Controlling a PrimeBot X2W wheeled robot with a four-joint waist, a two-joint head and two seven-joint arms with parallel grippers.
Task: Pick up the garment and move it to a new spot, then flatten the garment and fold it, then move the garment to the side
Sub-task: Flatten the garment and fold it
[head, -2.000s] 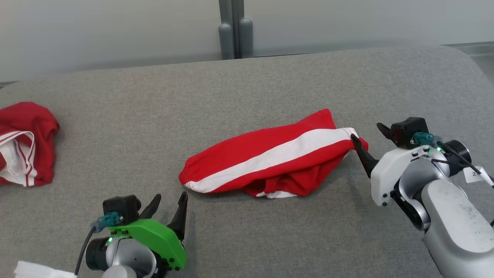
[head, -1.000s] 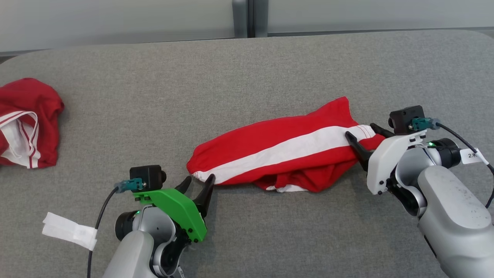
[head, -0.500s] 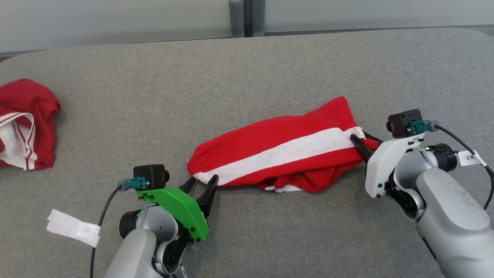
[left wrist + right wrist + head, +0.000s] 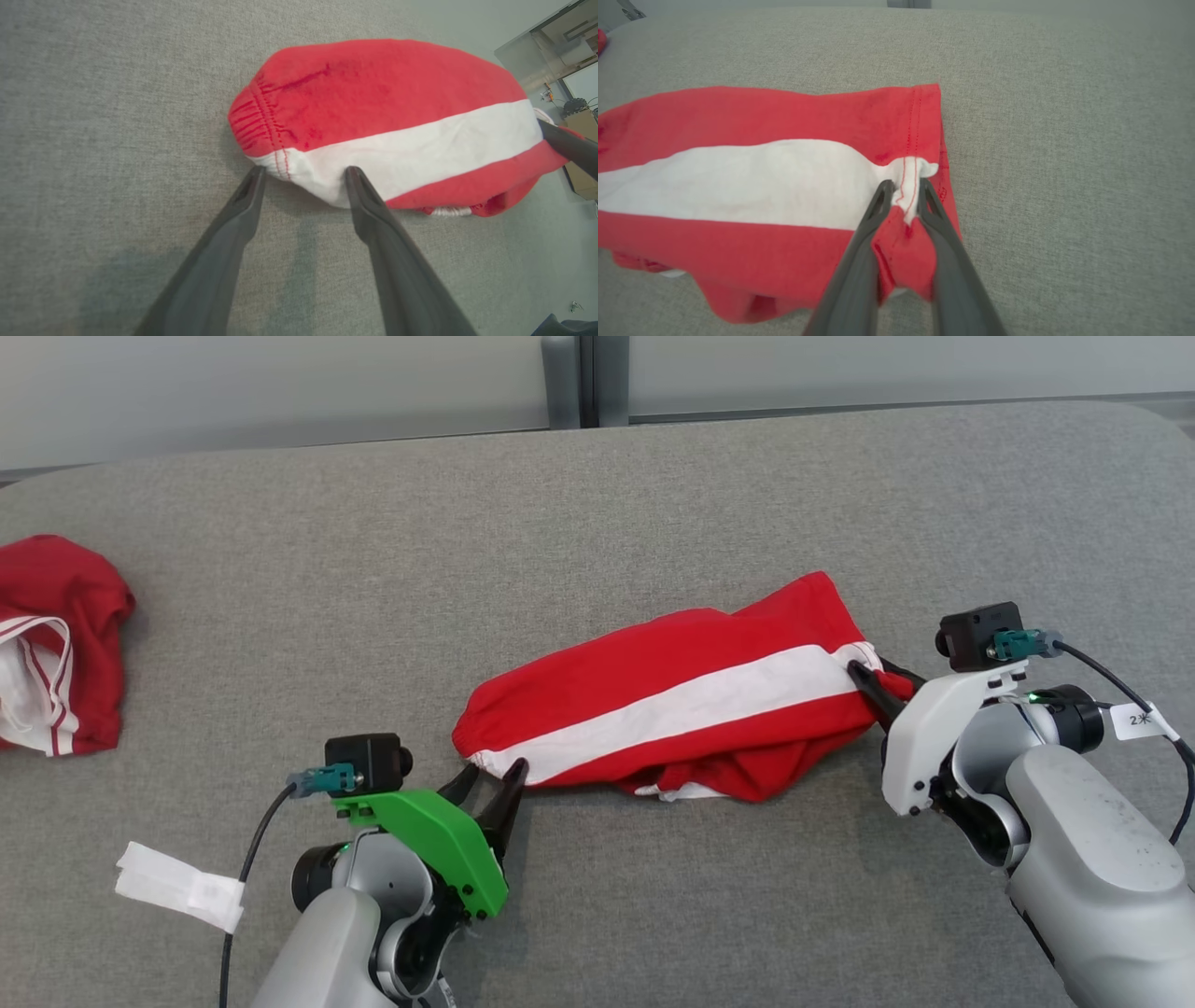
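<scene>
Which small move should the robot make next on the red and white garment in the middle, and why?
Probably close the left gripper on the garment. The stitched white edge at this end lies between its open fingertips, low on the grey surface. The right gripper is pinched on the hem at the other end, so closing would give a hold on both ends for lifting.

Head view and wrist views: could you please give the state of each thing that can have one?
striped garment, bunched on the grey surface, not flattened or folded.
right gripper, shut on the striped garment's hem at the white stripe.
left gripper, open, fingertips at the striped garment's other end.
second red garment, crumpled at the surface's left edge.
</scene>
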